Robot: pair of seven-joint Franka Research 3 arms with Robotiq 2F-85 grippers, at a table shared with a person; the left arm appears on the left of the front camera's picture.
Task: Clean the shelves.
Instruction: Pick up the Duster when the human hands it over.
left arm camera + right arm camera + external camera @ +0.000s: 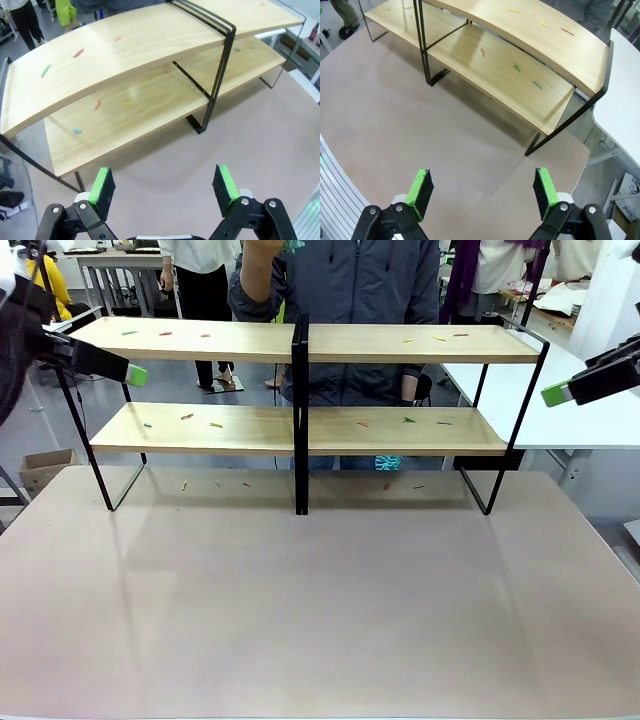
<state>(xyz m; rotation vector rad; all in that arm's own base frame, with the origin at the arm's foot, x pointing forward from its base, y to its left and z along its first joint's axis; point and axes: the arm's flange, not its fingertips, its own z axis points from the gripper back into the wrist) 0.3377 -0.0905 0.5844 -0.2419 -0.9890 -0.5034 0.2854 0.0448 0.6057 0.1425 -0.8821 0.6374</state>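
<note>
Shelves (400,430) sit along the far side of the table (320,620). Long axis runs straight L-R across it, open front facing the robot side. Two wooden boards, upper + lower, split into L and R halves by the black center upright (300,410).

Tiny colored scraps (187,416) are scattered on both boards (red, green, yellow), plus a few on the tabletop under the lower board.

Left gripper (165,185) hangs off the rack's left end, approx level w/ the gap between the boards. Fingers spread wide, nothing in them, not touching the rack. Right gripper (482,187) is the same deal off the right end: wide apart, empty, clear of the frame.

In the way: thin black end frames close off both short ends, and the upright cuts the front in the middle.

Around it:
- person in a dark jacket (350,290) standing right behind the rack, one hand (262,265) raised
- white table (570,420) behind on the right
- cardboard box (45,468) on the floor at left
</note>
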